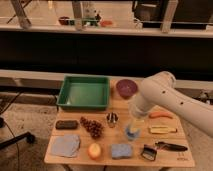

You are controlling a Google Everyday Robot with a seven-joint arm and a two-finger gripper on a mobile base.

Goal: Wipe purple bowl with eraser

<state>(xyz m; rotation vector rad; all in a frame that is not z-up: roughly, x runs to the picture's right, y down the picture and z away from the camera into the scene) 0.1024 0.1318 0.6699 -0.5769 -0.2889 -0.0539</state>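
Observation:
The purple bowl stands at the back of the wooden table, just right of the green tray. The eraser, a dark flat block, lies at the table's left side, in front of the tray. My white arm reaches in from the right and bends down over the middle of the table. My gripper hangs at its end, in front of the purple bowl and just above a small blue bowl, far to the right of the eraser. It is open and holds nothing that I can see.
A green tray sits back left. Dark grapes, a metal cup, a small blue bowl, a grey-blue cloth, an orange fruit, a blue sponge, a black-handled brush, a carrot and a yellow item crowd the table.

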